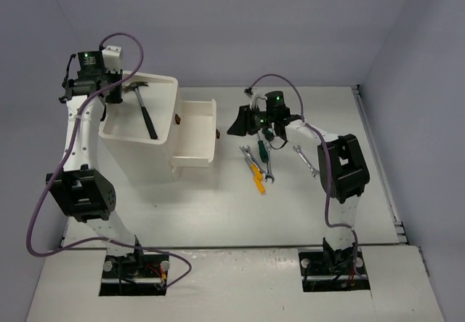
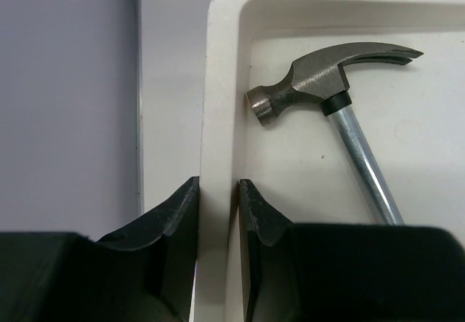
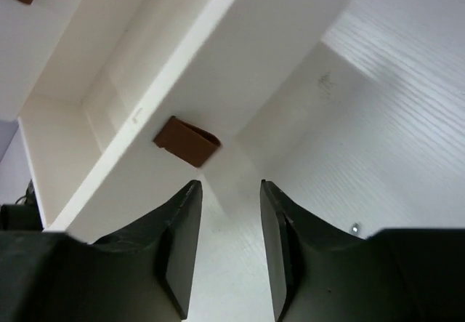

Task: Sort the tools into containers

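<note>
Nearest on the white, faintly wood-grained desk [image 1: 218, 213], six slim tools are lying: two yellow screwdrivers [image 1: 257, 179], one green screwdriver [image 1: 262, 150] and three silver wrenches [image 1: 269, 168]. Two wrenches are lying beside the screwdrivers and the third is lying apart to the right. Just beyond them the right hand [image 1: 238, 123] is hovering with its black fingers [image 3: 178, 249] spread, gripping nothing. Its wrist view is showing that it is facing a small brown handle [image 3: 187, 142] without touching it, with a second such tab in the corner. That handle is sitting on the one drawer [image 1: 195, 163] standing open, a smooth white plastic box jutting from the tall boxy cabinet [image 1: 138, 162]. In the cabinet's shallow rimmed tray [image 1: 163, 82], one hammer [image 2: 320, 89] is lying flat. The left wrist view is revealing its dull steel claw head and bright tubular shaft, while the top view is showing the black grip. Farthest, the left hand [image 2: 218, 185] is clamping the tray's rounded rim between both fingers.
</note>
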Controlling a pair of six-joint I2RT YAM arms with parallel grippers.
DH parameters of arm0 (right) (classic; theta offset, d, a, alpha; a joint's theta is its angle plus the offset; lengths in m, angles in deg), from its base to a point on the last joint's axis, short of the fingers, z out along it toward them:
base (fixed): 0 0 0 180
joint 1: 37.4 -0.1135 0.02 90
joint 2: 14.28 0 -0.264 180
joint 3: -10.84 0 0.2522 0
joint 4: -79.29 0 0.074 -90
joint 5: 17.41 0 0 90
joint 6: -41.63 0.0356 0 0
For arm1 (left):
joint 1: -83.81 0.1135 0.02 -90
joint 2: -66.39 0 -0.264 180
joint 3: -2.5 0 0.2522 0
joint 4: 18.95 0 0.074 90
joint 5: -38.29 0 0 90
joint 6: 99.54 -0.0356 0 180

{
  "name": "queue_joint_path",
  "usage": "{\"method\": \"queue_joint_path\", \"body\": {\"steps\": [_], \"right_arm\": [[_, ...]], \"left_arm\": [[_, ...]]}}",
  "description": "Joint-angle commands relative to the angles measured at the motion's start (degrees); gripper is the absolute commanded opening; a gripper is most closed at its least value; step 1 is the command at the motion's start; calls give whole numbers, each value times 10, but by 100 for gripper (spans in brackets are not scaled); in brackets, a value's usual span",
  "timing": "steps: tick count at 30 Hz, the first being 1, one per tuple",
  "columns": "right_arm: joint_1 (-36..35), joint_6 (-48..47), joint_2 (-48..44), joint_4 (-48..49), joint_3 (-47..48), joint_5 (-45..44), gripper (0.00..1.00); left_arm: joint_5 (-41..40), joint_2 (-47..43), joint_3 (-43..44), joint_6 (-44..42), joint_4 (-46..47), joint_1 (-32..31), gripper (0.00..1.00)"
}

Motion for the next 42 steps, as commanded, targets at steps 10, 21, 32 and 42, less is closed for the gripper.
{"method": "queue_joint_path", "body": {"steps": [10,21,32,42], "right_arm": [[17,-29,-87,-154,8,-416,46],[-18,-21,-24,-206,-4,-495,48],[-33,-5,-9,-220,-13,-532,12],[-61,22,-122,-225,42,-519,0]], "left_arm": [[-18,-88,87,74,-7,5,64],[-129,-194,0,174,-59,-86,65],[-164,-270,-93,161,-89,-140,65],[-169,-286,-102,160,-92,-142,65]]}}
